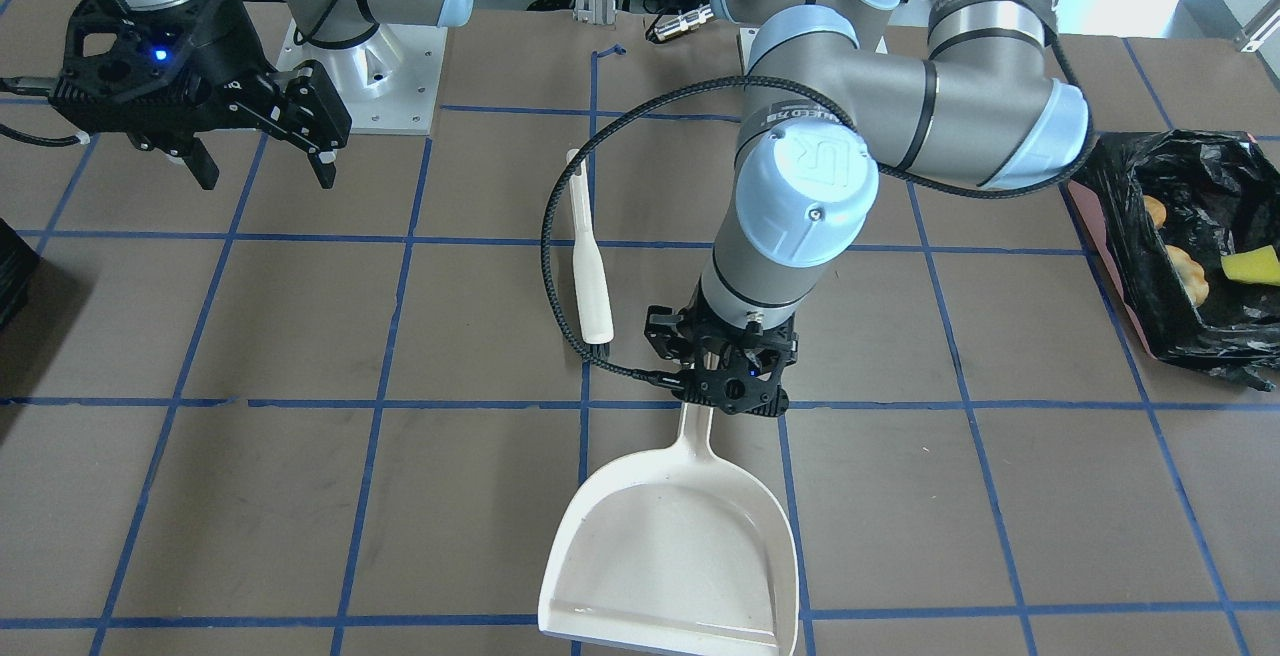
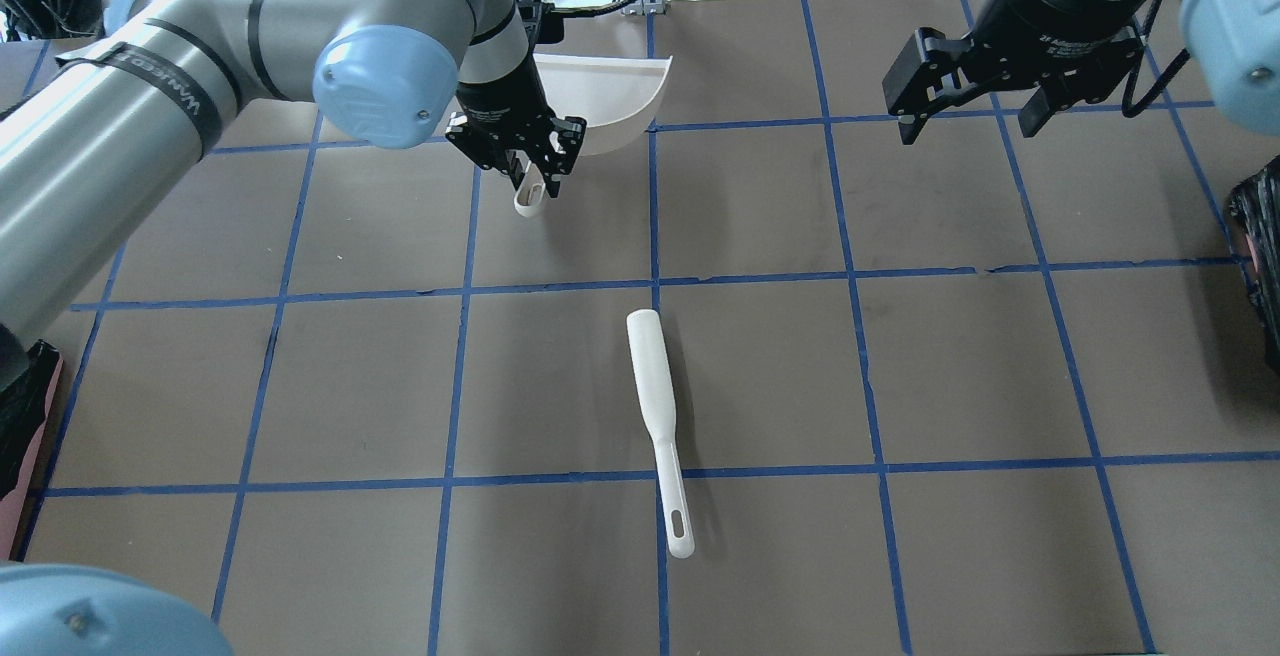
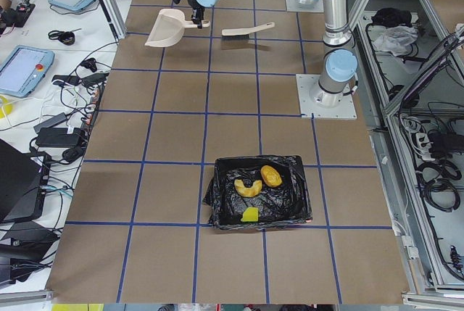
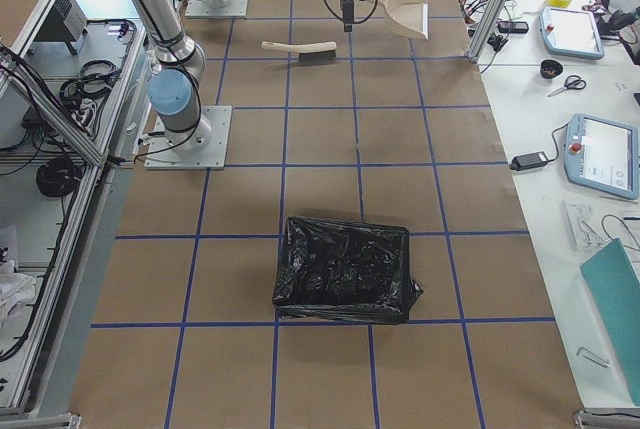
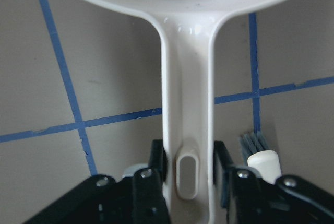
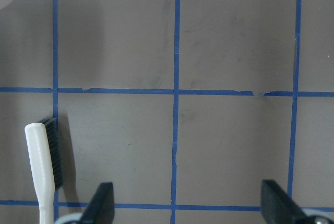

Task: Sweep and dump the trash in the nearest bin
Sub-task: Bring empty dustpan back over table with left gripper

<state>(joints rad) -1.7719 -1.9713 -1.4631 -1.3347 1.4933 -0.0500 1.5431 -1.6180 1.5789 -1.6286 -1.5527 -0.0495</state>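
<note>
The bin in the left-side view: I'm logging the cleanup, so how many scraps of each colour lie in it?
Golden-brown lump: 1
Orange curved peel: 1
Yellow wedge: 1
Total in the bin: 3

3 scraps [image 3: 248, 188] in blk-lined bin [image 3: 299, 196]

Above the worktop [image 1: 250, 496], the dustpan [image 1: 680, 536] is held on the operators' side, its handle between the left end effector [image 1: 722, 391] fingers. The brush [image 1: 590, 256] lies near that handle, closer to the robot. At the robot's left, the bin [image 3: 290, 209] holds the lump [image 3: 271, 175], peel [image 3: 247, 188] and wedge [image 3: 249, 214].
</note>
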